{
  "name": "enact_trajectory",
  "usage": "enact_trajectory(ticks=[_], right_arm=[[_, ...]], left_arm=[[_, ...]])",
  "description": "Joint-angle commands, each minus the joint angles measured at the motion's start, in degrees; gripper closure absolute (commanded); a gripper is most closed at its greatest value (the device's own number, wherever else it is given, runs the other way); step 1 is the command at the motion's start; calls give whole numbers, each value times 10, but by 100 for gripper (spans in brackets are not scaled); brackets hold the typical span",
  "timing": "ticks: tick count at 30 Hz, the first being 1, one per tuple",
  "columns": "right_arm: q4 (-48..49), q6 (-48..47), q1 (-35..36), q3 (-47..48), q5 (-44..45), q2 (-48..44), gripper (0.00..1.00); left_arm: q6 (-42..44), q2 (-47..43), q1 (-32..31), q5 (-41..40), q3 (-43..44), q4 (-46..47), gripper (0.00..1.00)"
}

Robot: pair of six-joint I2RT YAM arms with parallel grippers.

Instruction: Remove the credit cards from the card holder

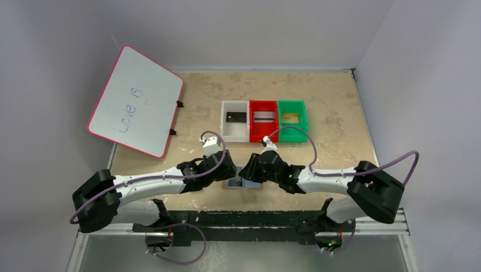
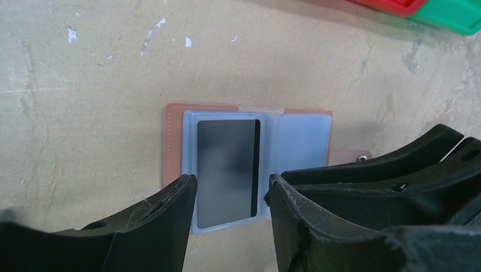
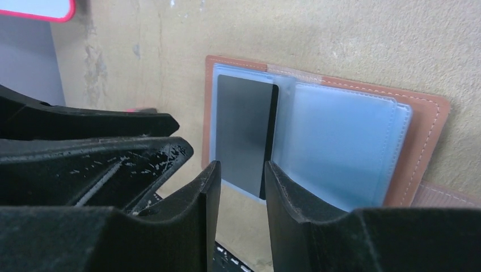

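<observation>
card holder [image 2: 173,141] open flat on surface [image 2: 85,113] | dark card [image 2: 227,170] in one sleeve [image 2: 189,136], long axis running away from left fingers [image 2: 164,221], apart astride its near end | right fingers [image 3: 193,215] apart, narrower, empty

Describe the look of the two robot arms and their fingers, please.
Both the left arm and the right arm have white tube links between bulky black joint housings. A thin purple-grey cable loops along each. The fingers are thick matte black wedges, with pale scratches on their edges.
</observation>
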Motion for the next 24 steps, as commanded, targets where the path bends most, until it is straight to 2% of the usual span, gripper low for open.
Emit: enact_trajectory(ticks=[1, 10, 15, 24], right_arm=[[18, -5, -8, 7, -25, 26, 63], [13, -5, -11, 23, -35, 78, 67], [10, 2, -12, 19, -26, 78, 69], [41, 21, -21, 0, -40, 72, 71]], left_arm=[[21, 24, 0, 31, 13, 32, 51], [20, 55, 0, 22, 9, 13, 57], [21, 60, -2, 37, -2, 34, 65], [19, 77, -8, 39, -10, 30, 68]])
